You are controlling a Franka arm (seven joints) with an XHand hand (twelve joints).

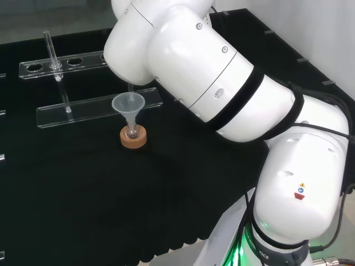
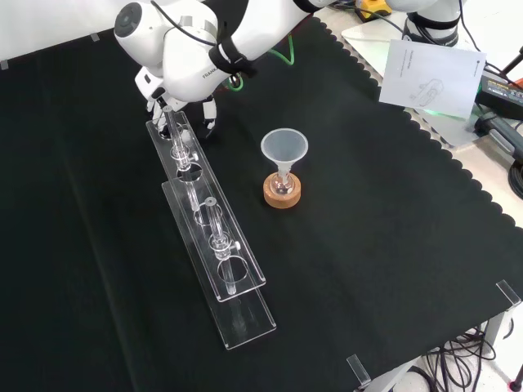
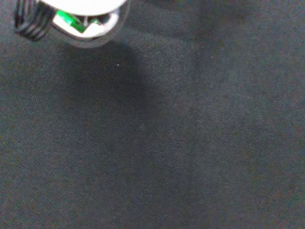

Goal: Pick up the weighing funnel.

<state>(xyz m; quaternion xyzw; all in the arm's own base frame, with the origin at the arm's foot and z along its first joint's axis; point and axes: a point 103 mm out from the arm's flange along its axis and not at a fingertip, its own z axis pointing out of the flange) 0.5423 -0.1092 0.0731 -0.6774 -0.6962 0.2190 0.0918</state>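
**Counter [image 2: 384,269], draped in black cloth with a scalloped edge.** In the front view my hand [image 2: 207,114] hung at the far end of the clear test-tube rack [image 2: 245,314], upper left. Whether it was spread or closed I could not tell. The funnel [image 2: 284,149] stood mouth up, its stem in a small flask [image 2: 283,184] on a cork ring [image 2: 283,197], near the rack's right side. A printed sheet [image 2: 431,75] beyond the cloth's edge bore a line drawing, with writing too small to read. In the head view my white arm links [image 1: 222,83] stood large at the right, with a green glow [image 1: 239,249] at the base. The wrist view gave cloth weave and a shadow.
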